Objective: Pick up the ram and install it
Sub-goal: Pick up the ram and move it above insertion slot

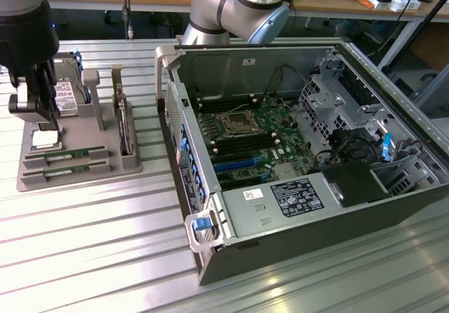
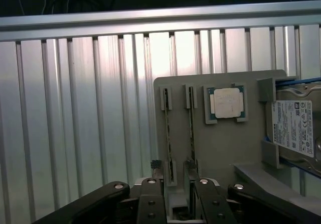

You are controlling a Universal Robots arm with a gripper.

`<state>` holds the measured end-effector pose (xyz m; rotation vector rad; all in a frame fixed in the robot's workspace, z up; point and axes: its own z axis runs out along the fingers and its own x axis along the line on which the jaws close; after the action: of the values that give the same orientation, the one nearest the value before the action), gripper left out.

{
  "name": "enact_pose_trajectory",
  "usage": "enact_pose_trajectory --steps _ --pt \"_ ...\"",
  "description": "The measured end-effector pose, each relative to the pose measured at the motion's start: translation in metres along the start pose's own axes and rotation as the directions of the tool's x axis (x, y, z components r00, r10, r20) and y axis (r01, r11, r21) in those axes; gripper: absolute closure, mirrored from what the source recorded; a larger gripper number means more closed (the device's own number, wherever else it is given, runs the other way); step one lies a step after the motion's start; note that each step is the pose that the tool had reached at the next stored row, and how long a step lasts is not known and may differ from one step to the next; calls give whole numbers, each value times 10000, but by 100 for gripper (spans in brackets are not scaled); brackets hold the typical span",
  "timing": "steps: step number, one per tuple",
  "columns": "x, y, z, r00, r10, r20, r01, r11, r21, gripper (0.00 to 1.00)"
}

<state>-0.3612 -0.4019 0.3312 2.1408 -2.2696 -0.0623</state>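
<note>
1. My gripper has its fingers part open and it pinches nothing. It hangs over the grey tray, at the end of the ram slots.
2. 2 sticks stand edge-up in the tray: 1st ram stick and 2nd ram stick, side by side, both seated. I cannot tell which 1 my fingers line up with.
3. Progress, as I judge it: pick-up is not yet done and install is not begun. The motherboard in the open PC case waits, well apart from the tray.
4. Tight spots near me: the CPU chip is just beside the sticks, and the hard drive stands near.
5. Btw. tray and case stands an upright card w/ bracket, then the case wall; above them the room is open.
</note>
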Motion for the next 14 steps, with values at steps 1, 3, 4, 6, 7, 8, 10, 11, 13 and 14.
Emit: enact_pose_trajectory --steps 1,3,4,6,7,8,10,11,13,14 --pt "0 0 2 10000 0 0 0 10000 0 70" --pt "0 0 7 10000 0 0 0 10000 0 70" --pt "0 -1 10 10000 0 0 0 10000 1 70" --pt "0 -1 15 10000 0 1 0 10000 1 70" --pt "0 -1 19 10000 0 1 0 10000 1 70" --pt "0 -1 21 10000 0 0 0 10000 0 70" --pt "0 -1 25 10000 0 0 0 10000 0 70" --pt "0 -1 28 10000 0 0 0 10000 0 70" --pt "0 -2 33 10000 0 0 0 10000 0 70" --pt "0 -2 36 10000 0 0 0 10000 0 70"
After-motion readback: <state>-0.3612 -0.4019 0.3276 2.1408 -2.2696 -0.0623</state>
